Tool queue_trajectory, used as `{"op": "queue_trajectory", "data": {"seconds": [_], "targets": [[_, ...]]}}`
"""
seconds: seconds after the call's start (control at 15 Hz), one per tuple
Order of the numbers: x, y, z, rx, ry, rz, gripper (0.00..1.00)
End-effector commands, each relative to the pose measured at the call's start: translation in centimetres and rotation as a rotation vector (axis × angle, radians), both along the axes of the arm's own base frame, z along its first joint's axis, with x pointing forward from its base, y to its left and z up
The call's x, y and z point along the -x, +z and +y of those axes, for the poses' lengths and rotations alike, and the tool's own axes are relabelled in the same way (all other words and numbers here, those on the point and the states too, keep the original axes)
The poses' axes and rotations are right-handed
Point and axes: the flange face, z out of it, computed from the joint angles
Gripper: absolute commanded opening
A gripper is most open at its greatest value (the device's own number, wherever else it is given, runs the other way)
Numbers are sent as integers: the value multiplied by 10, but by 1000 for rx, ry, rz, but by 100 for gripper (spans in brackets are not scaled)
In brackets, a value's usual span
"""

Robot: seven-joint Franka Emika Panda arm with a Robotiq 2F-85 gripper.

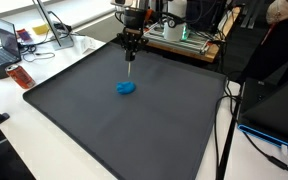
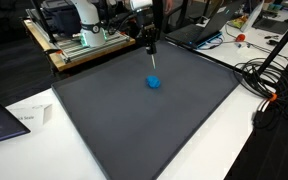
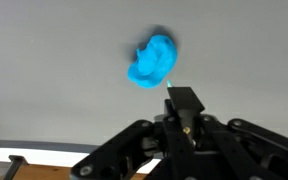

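Gripper (image 1: 131,50): seen clenched in both ext. views, jaws closed on a thin pale rod (image 1: 131,60). The rod is held near-vertical, tip down, and is gripped at its upper end. Most of its length is thus left free below the fingers, prob. so that the fine tip, not the bulky claw, is what is brought near the surface.

Blue lump (image 1: 126,88): found lying on the dark mat (image 1: 74,130), approx. mid-width and nearer the robot-base side. Outline is soft and irregular. Material can't be told (putty or crumpled cloth, either poss.).

Rod tip vs. lump: the tip is seen above the lump and just beside it in an ext. view (image 2: 153,62). A gap is judged between them and no contact is noted. In the wrist view the blue lump (image 3: 152,62) is framed just ahead of the claw, w/ the rod foreshortened so that its length can't be read there.

Surroundings: the mat is laid flat over a white table (image 1: 14,140). Other items are kept off the mat at its edges, incl. a laptop (image 1: 4,45), cables (image 2: 264,75) and an equipment rack (image 2: 84,40).
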Motion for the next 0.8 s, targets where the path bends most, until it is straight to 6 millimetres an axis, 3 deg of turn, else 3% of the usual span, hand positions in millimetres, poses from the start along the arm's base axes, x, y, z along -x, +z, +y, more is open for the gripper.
{"op": "queue_trajectory", "data": {"seconds": [0.0, 0.33, 0.53, 0.73], "targets": [[-7, 39, 23, 94, -15, -11, 3], [-3, 55, 91, 259, -26, -29, 3], [6, 42, 131, 353, 11, -31, 3], [10, 23, 158, 439, 41, -28, 3]]}}
